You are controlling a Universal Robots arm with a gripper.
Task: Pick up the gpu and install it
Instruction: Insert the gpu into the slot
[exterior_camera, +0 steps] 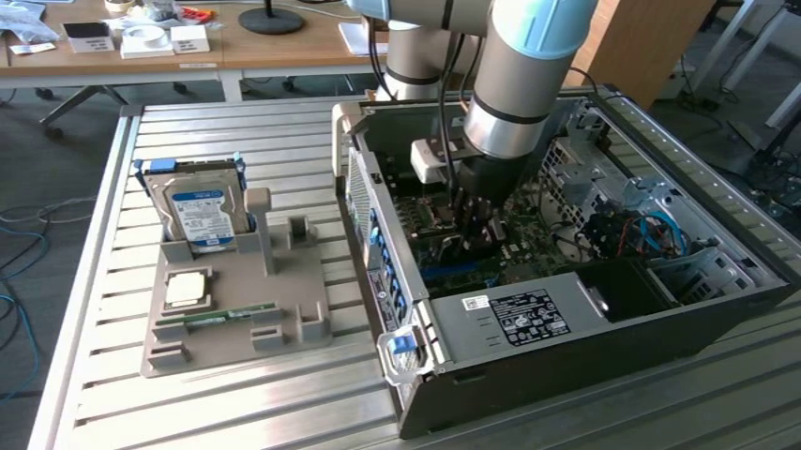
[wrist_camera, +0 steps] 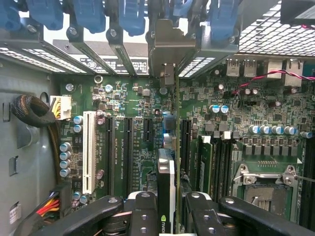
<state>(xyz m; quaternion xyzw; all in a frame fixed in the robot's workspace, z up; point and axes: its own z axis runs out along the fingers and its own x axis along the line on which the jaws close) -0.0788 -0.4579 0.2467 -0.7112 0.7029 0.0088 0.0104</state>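
My gripper reaches down inside the open PC case, over the motherboard. It is shut on the gpu, which stands on edge between the black fingers and shows a green-logo label. The card's metal bracket lies against the case's rear slot openings, under the blue latches. The card's lower edge runs along a black expansion slot between the other slots and the RAM sockets. Whether it is seated I cannot tell.
A white PCI slot, an open CPU socket and cable bundles surround the card. Outside the case, a grey holder carries a hard drive, a CPU and a RAM stick. The power supply sits near the case rear.
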